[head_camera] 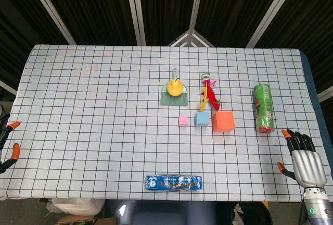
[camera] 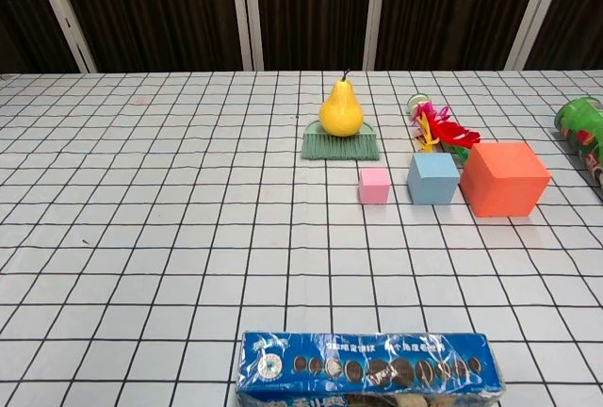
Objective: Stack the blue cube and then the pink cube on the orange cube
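- Left hand (head_camera: 9,144): only orange-tipped fingers show at the table's left edge in the head view; they are spread and hold nothing, well apart from the cubes.
- Pink cube (camera: 374,185): the smallest of the three and leftmost in the row, pale pink with crisp edges, resting flat on the checked tablecloth (camera: 141,237) with a clear gap to its neighbour.
- Blue cube (camera: 433,178): mid-sized, light blue, standing square between the pink cube and the orange one, near the latter without visibly touching it.
- Orange cube (camera: 504,177): the largest, its flat top bare (nothing is stacked yet), so the task appears to be at its very start.
- Right hand (head_camera: 303,157): at the table's right edge, fingers apart and empty, nearer to the row than the other hand.
- Step in hand: by my reading, the reach for the blue cube. The next move calls for a grip on its free front and back faces, since neighbours flank both sides, then a lift and a centred placement on the orange cube.
- Nearby: a red-and-yellow feathered toy (camera: 441,131) lies just behind the blue cube, a likely thing to brush on approach.
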You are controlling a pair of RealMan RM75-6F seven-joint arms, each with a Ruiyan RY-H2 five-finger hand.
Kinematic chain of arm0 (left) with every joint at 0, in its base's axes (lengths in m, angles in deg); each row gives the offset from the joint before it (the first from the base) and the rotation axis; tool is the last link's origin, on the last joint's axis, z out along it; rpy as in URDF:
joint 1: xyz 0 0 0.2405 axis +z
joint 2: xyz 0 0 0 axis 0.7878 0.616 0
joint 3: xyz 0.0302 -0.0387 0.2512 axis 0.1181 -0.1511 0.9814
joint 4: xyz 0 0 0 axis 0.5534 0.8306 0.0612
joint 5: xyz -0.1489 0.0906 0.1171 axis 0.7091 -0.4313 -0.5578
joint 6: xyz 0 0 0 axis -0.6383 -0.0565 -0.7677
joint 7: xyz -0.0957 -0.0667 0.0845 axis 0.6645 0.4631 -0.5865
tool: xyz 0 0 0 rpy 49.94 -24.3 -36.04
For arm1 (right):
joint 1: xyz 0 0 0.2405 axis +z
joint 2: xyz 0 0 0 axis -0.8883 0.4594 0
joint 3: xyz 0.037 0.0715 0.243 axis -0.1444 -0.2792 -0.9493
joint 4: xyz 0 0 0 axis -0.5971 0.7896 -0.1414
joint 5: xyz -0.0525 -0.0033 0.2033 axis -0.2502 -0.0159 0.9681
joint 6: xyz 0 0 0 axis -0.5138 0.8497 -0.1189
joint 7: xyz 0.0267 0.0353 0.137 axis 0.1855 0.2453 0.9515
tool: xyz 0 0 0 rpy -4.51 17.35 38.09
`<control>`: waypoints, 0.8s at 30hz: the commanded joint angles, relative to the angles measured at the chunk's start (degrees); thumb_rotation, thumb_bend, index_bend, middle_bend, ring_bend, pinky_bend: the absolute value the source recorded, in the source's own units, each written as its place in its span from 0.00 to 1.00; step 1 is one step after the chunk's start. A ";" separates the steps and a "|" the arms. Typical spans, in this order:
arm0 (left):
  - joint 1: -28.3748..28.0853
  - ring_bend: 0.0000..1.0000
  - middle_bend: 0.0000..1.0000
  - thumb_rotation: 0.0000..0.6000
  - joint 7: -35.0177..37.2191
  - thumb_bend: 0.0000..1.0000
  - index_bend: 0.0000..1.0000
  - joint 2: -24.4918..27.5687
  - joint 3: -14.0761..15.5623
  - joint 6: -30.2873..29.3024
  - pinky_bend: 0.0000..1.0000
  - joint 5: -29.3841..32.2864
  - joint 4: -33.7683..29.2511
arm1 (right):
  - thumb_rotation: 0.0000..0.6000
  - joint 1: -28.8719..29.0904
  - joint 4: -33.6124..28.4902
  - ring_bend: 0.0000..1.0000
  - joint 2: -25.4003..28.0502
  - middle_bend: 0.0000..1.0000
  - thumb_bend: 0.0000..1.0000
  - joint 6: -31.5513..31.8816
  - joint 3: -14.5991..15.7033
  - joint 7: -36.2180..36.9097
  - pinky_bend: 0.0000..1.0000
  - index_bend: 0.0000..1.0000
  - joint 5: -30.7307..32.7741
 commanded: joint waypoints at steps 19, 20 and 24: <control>0.15 0.00 0.06 1.00 -0.81 0.58 0.20 0.19 0.15 -0.08 0.00 -0.09 -0.57 | 1.00 0.43 -0.09 0.09 -0.27 0.10 0.31 -1.31 0.15 -1.32 0.09 0.00 0.76; 0.25 0.00 0.06 1.00 -0.84 0.58 0.20 0.23 0.25 -0.28 0.00 -0.28 -0.69 | 1.00 0.47 -0.07 0.09 -0.24 0.10 0.31 -1.44 0.23 -1.24 0.09 0.00 0.69; 0.70 0.00 0.06 1.00 -0.84 0.58 0.20 0.25 0.51 -1.22 0.00 -0.91 -0.83 | 1.00 0.48 0.13 0.09 -0.08 0.10 0.31 -1.69 0.27 -0.09 0.09 0.00 0.68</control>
